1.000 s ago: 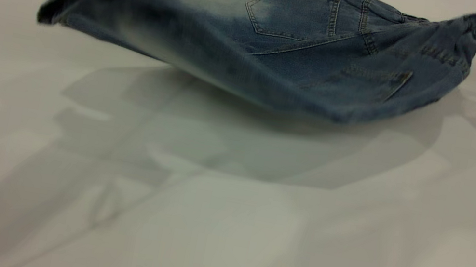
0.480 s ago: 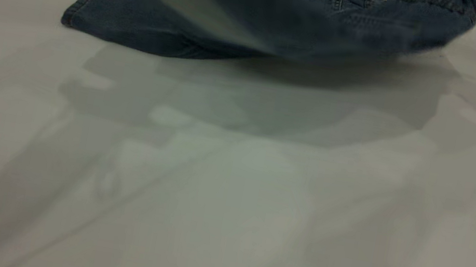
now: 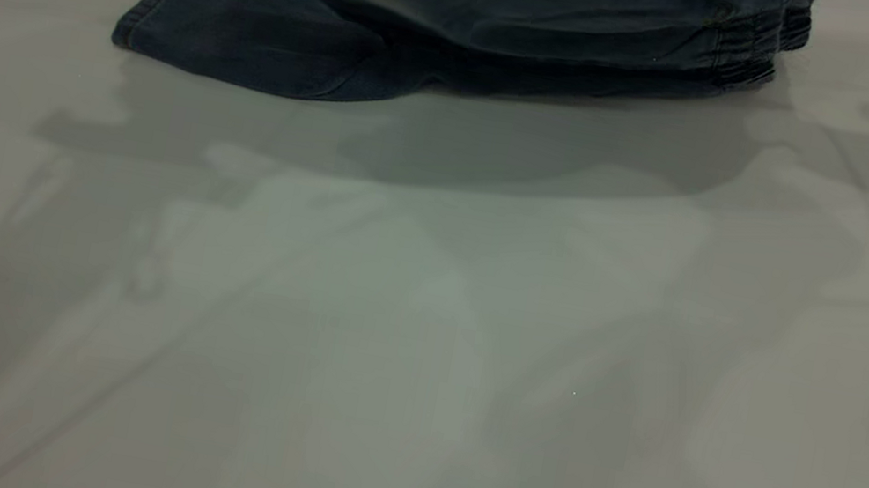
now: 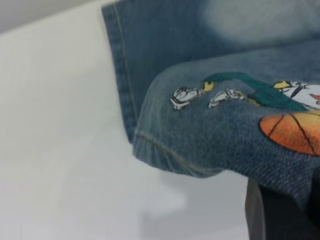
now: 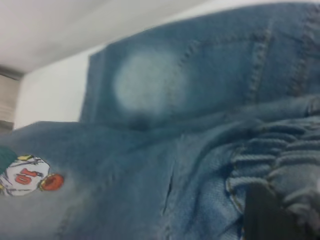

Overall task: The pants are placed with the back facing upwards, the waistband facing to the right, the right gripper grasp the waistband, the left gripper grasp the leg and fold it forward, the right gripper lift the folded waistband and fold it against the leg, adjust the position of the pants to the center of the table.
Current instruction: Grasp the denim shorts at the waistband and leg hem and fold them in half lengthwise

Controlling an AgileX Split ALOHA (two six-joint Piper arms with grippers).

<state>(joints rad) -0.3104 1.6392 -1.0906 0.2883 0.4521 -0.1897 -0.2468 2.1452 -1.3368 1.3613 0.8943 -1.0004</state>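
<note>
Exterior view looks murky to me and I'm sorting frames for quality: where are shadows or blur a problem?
Exterior view: the pants are dark and underlit, casting a broad soft shadow on the table. Right wrist view: motion-soft throughout, the waistband smeared. Left wrist view: the leg print reads clearly.

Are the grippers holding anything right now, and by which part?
Both hold the pants: the left gripper grips the printed leg near its hem, and the right gripper grips the waistband.

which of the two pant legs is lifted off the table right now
The leg with the basketball-player print: its hem hangs above the table in the left gripper. The plain leg lies flat on the tabletop underneath.
</note>
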